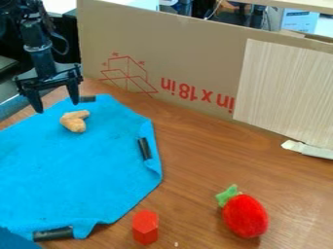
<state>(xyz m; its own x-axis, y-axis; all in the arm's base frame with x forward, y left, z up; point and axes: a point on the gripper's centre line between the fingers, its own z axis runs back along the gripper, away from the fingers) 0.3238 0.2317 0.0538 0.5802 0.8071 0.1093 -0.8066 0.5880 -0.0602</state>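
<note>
A small tan, knobbly piece (75,121) with a bent shape lies on the blue cloth (71,170), close to the cloth's far edge, its narrower end pointing to the right. The gripper (57,108) hangs near it, above the far left part of the cloth, with its two fingers spread well apart and pointing down. A short black bar (88,98) sits at the cloth's far edge, just beside the right finger in the view. A second black bar (144,149) lies along the cloth's right edge, where the fabric is folded, and a third black bar (53,234) lies at its near edge. The cloth is spread over the left part of the brown wooden tabletop (195,170). Toward the tabletop's near edge, just beside the cloth, a red six-sided block (145,227) stands upright. Farther right, a red plush strawberry (245,215) lies with its green leafy top toward the back left. A cardboard panel (169,48) with red print stands along the far edge, a pale wood-grain sheet (286,87) against its right part.
</note>
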